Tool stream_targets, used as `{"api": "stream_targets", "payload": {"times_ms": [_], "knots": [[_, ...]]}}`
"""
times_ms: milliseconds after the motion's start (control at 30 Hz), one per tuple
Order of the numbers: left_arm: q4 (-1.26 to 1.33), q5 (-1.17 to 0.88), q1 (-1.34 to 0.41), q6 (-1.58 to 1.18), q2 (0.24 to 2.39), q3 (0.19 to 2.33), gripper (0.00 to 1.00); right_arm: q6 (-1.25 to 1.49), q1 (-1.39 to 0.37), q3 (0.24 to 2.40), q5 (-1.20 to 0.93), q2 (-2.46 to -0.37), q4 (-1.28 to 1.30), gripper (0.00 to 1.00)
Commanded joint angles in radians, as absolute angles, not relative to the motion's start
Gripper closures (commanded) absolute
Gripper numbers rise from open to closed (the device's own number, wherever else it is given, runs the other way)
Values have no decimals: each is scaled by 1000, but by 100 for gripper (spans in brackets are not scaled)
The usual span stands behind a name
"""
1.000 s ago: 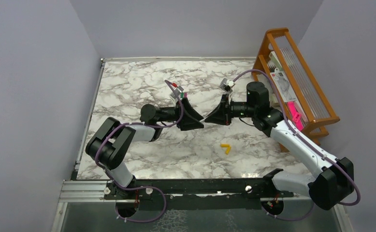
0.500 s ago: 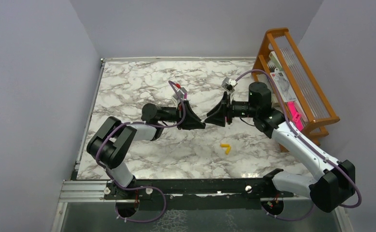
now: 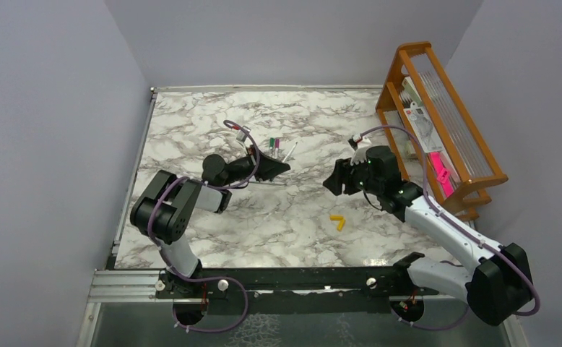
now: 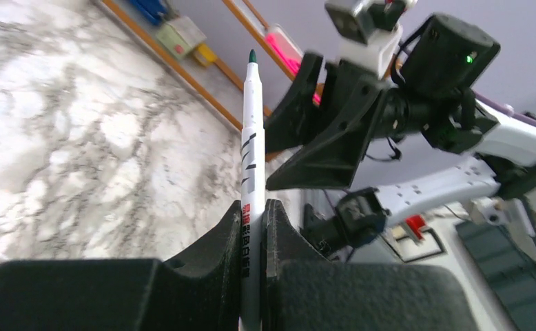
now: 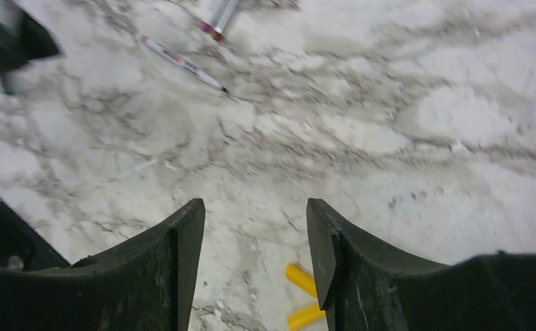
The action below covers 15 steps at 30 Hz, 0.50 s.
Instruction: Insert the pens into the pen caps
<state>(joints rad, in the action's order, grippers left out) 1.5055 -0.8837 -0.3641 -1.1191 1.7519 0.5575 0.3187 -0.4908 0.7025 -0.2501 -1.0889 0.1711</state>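
A white pen with a green tip is being gripped by the left end effector. The barrel is being pressed from both sides by the two closed fingers, and the tip is pointing to the top of the left wrist view. The right end effector is being held open over the table, and nothing is being held between its fingers. Two yellow caps are lying on the table, touching each other, at the bottom of the right wrist view below the gap. A single pen and a pair of pens are lying at the upper left of that view. A wooden rack is standing at the right edge of the table.
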Motion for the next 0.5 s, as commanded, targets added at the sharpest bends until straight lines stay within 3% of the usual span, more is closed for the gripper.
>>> {"api": "stream_targets", "payload": {"times_ms": [0, 300, 467], "knots": [[1258, -688, -366, -876, 1601, 542, 100, 371, -489, 638, -21, -1064, 314, 45], [1031, -591, -369, -742, 1457, 537, 100, 625, -489, 593, 58, -1088, 469, 47], [1031, -591, -373, -737, 1454, 519, 100, 634, -488, 555, 43, -1072, 476, 61]]}}
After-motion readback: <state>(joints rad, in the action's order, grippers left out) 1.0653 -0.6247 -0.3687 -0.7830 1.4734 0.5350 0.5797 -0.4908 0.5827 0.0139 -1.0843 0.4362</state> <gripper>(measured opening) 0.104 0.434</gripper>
